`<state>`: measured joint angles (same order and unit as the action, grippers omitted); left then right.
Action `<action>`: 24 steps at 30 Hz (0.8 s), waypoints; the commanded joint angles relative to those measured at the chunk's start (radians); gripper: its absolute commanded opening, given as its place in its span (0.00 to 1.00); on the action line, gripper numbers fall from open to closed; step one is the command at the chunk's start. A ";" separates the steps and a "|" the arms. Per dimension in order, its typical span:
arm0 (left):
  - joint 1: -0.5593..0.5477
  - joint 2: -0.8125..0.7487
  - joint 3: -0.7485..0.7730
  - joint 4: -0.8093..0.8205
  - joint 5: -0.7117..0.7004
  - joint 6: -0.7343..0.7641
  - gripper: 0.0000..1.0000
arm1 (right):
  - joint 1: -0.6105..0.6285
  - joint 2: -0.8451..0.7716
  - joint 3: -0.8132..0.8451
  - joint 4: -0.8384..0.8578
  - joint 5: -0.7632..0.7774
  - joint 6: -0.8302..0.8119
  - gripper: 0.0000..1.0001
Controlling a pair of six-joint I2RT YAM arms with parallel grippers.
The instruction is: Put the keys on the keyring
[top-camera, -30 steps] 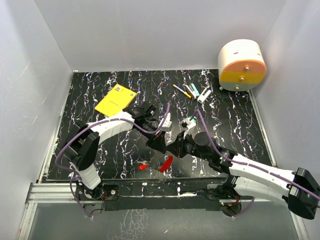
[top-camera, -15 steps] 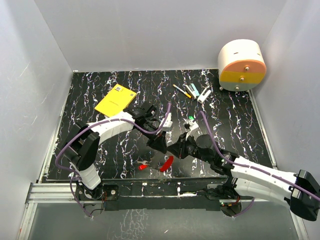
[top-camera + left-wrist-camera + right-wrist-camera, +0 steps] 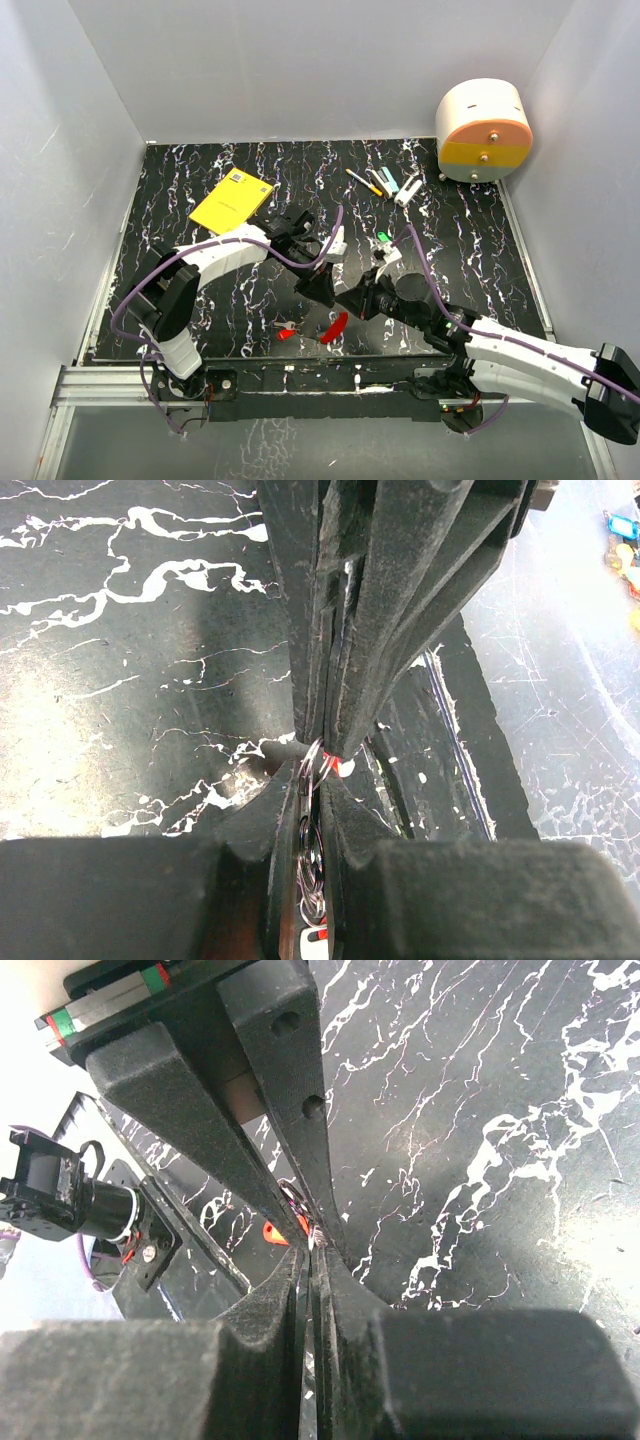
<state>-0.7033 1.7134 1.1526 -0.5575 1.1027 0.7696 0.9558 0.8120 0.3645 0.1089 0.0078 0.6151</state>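
Closest to the near edge of the surface (image 3: 230,310), two loose keys lie flat. The small red key (image 3: 285,332) is left of centre. The larger red key (image 3: 333,327) is just beside it to the right, its long axis slanting from near-left to far-right.

Just beyond them, toward the middle of the surface, the two arms meet tip to tip. The left end effector (image 3: 322,288) has its jaws pressed narrow on the keyring (image 3: 312,865), whose wire loops stick out past its tips. The right end effector (image 3: 343,298) comes in from the opposite side. Its jaws are also nearly together right at the ring's top loop, where a speck of red shows. I cannot tell whether it pinches the ring itself or a key.

The coming move likely turns on this head-on alignment. Both sets of fingers lie along one line with the ring between them.

Both loose keys lie on the near side of that meeting point. The larger one sits almost directly below the right end effector, so that arm is probably the nearer one to fetch it.
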 commanded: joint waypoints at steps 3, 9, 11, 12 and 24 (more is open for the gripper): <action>0.019 -0.032 0.022 -0.008 -0.020 0.000 0.00 | 0.018 -0.027 -0.048 -0.002 0.006 0.021 0.16; 0.019 -0.032 0.021 -0.012 -0.050 0.008 0.00 | 0.023 -0.050 -0.055 -0.025 0.007 0.038 0.31; 0.019 -0.031 0.022 -0.020 -0.068 0.021 0.00 | 0.022 -0.075 -0.047 -0.051 0.016 0.033 0.32; 0.019 -0.031 0.024 -0.027 -0.071 0.029 0.00 | 0.023 -0.089 -0.041 -0.056 0.020 0.029 0.32; 0.018 -0.015 0.020 -0.033 -0.070 0.027 0.00 | 0.022 -0.025 0.081 -0.028 0.021 -0.009 0.29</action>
<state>-0.6888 1.7134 1.1526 -0.5659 1.0542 0.7624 0.9745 0.7498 0.3767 0.0044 0.0204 0.6289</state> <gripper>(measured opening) 0.083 0.295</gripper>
